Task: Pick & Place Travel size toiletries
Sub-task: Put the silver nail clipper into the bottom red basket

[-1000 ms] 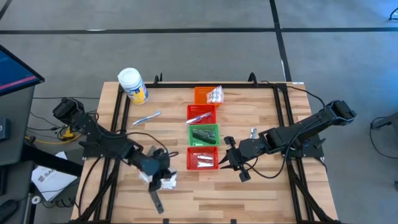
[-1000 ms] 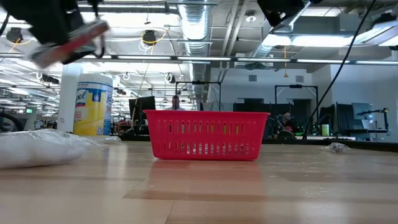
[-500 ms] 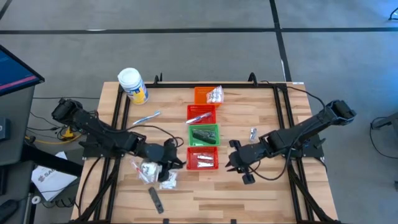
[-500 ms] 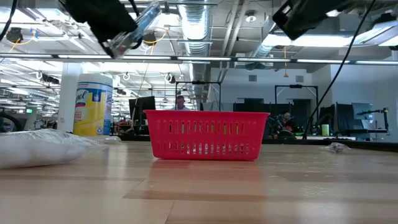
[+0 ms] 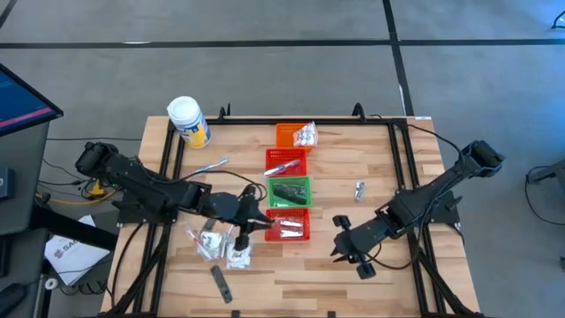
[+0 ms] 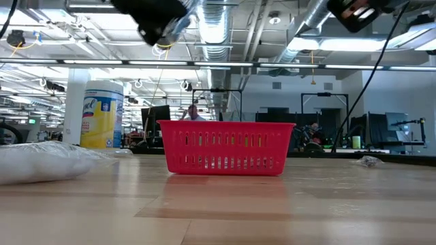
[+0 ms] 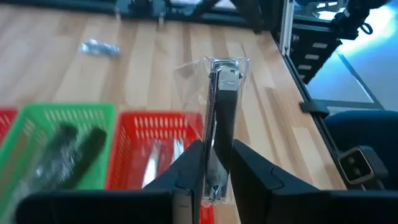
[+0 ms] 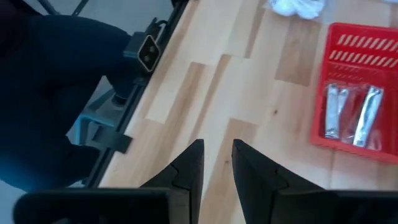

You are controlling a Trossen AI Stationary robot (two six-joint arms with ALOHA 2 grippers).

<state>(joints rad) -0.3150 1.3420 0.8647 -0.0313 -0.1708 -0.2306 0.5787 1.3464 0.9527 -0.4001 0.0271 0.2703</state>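
My left gripper (image 5: 261, 223) hangs at the left rim of the near red basket (image 5: 288, 224), shut on a silvery clipper in a clear sachet (image 7: 219, 106). The low view shows it high above the table (image 6: 163, 17). That basket holds more silvery clippers (image 8: 354, 118). Clear sachets (image 5: 214, 243) lie on the table to the near left, with a dark strip (image 5: 221, 283) closer to the near edge. A toothbrush (image 5: 208, 166) lies farther back and a small silvery tube (image 5: 359, 189) to the right. My right gripper (image 5: 341, 251) waits to the near right of the basket, narrowly open. My left gripper pinches the sachet with the silvery clipper between its two fingers (image 7: 194, 163), at the sachet's rear end (image 7: 216, 163). The fingers come from the table's left and lie along it. The item is lifted clear and juts forward past the fingertips, edge-on, over the basket's left rim.
A row of mesh baskets runs from far to near: orange (image 5: 291, 135), red (image 5: 286, 162), green (image 5: 290, 190), then the near red one. A large white jar (image 5: 188, 121) stands at the far left corner. Bare wood lies near my right gripper (image 8: 217, 93).
My left gripper has risen from the sachet pile at the near left and moved right toward the near red basket, carrying the silvery clipper sachet clear of the table. My right gripper has drawn back toward the near edge and slightly right.
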